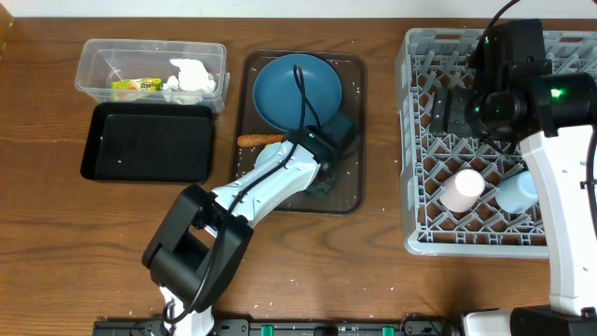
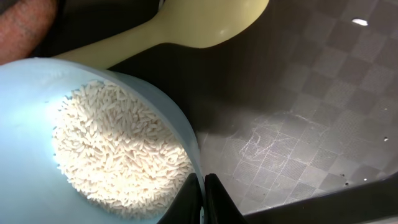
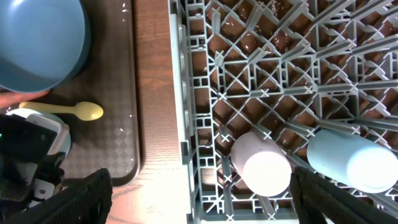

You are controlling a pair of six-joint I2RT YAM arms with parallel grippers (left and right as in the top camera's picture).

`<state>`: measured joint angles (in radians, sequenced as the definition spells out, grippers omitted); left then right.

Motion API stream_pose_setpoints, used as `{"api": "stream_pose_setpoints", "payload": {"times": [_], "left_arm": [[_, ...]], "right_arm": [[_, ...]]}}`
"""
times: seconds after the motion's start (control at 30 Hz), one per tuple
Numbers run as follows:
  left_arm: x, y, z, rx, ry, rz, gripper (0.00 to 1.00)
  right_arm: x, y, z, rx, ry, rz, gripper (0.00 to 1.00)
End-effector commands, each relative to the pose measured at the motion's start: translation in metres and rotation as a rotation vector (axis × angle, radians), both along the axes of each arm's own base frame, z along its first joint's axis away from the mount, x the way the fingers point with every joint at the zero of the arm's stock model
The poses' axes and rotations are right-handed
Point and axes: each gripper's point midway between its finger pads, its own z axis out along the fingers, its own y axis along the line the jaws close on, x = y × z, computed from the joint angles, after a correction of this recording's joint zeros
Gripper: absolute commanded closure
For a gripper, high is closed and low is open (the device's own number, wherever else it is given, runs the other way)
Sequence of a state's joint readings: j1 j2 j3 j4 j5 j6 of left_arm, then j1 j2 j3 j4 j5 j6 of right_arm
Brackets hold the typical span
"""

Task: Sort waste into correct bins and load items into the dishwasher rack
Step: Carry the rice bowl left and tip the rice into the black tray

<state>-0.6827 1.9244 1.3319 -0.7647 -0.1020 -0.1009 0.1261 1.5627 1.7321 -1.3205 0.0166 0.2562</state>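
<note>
Over the brown tray [image 1: 353,182], left fingers [image 2: 219,200] pinch the bowl [image 2: 28,106] rim; right fingers [image 3: 87,194] gape.

A dark brown rectangular plastic serving tray [image 1: 349,189] with rounded corners and a low raised rim lies flat near the middle of the brown wood-grain counter [image 1: 373,271]. Its long sides run front to back. Seen close, its floor bears an embossed chequered pattern with faint pale scuffs and a few glossy highlights.
</note>
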Motion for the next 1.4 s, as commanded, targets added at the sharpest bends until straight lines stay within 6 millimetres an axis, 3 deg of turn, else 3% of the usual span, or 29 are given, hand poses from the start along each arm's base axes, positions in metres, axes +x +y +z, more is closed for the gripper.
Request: {"api": "stream_pose_setpoints", "payload": {"times": [0.0, 0.2, 0.3, 0.43, 0.73, 0.93, 1.2, 1.37], "left_arm": [[0.009, 0.001, 0.025, -0.021, -0.044, 0.033, 0.94], [0.026, 0.023, 0.089, -0.116, -0.148, 0.130, 0.94], [0.036, 0.046, 0.120, -0.206, -0.191, 0.201, 0.94], [0.050, 0.088, 0.145, -0.315, -0.216, 0.326, 0.94], [0.078, 0.173, 0.150, -0.606, -0.157, 0.517, 0.94], [0.090, 0.214, 0.149, -0.826, -0.138, 0.587, 0.94], [0.105, 0.232, 0.132, -1.109, -0.056, 0.616, 0.94], [0.108, 0.237, 0.136, -1.272, -0.028, 0.606, 0.94]], "right_arm": [[-0.001, 0.000, -0.003, -0.012, 0.014, 0.004, 0.11], [-0.003, 0.000, -0.004, -0.013, 0.021, 0.004, 0.10], [-0.003, 0.000, -0.004, -0.013, 0.021, 0.004, 0.10], [-0.002, 0.000, -0.004, -0.013, 0.021, 0.004, 0.10], [-0.002, 0.000, -0.004, -0.013, 0.020, 0.004, 0.10], [-0.002, 0.000, -0.004, -0.013, 0.021, 0.004, 0.10], [-0.002, 0.000, -0.004, -0.013, 0.018, 0.005, 0.10], [-0.002, 0.000, -0.004, -0.013, 0.018, 0.005, 0.10]]}}
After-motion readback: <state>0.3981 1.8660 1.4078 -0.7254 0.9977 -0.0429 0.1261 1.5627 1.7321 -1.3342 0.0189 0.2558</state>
